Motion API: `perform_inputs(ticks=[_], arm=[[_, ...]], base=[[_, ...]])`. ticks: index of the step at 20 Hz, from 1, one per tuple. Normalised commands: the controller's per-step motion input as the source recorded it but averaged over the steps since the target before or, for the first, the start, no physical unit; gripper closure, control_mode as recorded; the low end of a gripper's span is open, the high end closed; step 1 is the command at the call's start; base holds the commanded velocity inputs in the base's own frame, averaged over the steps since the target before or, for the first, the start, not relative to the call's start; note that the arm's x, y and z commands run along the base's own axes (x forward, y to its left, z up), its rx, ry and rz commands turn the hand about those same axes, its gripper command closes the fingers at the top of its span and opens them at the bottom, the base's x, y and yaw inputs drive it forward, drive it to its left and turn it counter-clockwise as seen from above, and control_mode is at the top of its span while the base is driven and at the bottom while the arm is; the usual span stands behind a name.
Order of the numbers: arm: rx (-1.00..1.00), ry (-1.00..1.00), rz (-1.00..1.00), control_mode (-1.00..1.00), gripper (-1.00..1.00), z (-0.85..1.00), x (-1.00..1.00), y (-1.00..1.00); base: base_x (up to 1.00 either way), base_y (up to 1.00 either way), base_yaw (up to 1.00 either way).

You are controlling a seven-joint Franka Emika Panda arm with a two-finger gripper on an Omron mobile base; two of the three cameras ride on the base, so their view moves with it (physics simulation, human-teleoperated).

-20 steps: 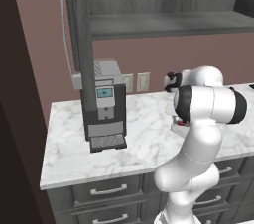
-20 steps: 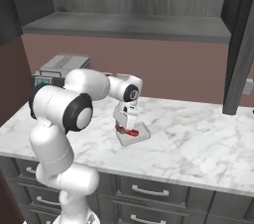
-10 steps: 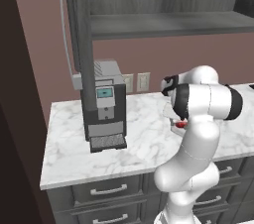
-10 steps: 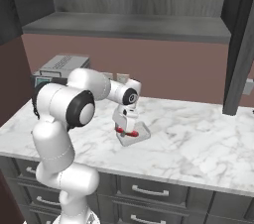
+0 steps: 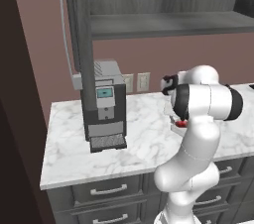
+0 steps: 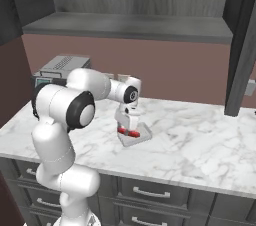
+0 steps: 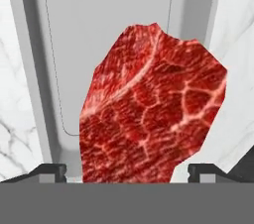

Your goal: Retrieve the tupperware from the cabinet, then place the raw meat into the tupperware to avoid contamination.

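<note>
The tupperware (image 6: 134,135) sits on the marble worktop (image 6: 200,145), roughly midway between front and back edges and left of centre in my right base view, and the raw meat (image 6: 128,132) lies in it as a red strip. The end effector (image 6: 127,125) hangs straight above that container, pointing down. I see the coffee machine (image 6: 59,68) behind the arm near the worktop's back left, and the open cabinet (image 6: 130,0) overhead with its door (image 6: 242,40) swung out at the right.

From my left base view, the arm's elbow covers most of the container; only a bit of red meat (image 5: 181,124) shows near the worktop's (image 5: 74,139) right side. The coffee machine (image 5: 103,104) stands well apart to its left, with the cabinet door (image 5: 82,34) hanging in front of it.

In my hand view, the meat (image 7: 154,104) lies across the tupperware's (image 7: 69,44) pale floor. The end effector's (image 7: 127,171) fingertips (image 7: 49,171) stand wide apart on either side of it, gripping nothing.
</note>
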Motion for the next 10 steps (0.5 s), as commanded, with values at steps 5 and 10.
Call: perform_inputs(ticks=[5, 10], arm=[[-0.08, -0.09, 0.02, -1.00, -1.00, 0.03, -0.09, -0.08], [-0.04, -0.11, 0.00, -1.00, -1.00, 0.36, -0.27, 0.00]], base=[[0.00, 0.00, 0.00], [0.00, 0.00, 0.00]])
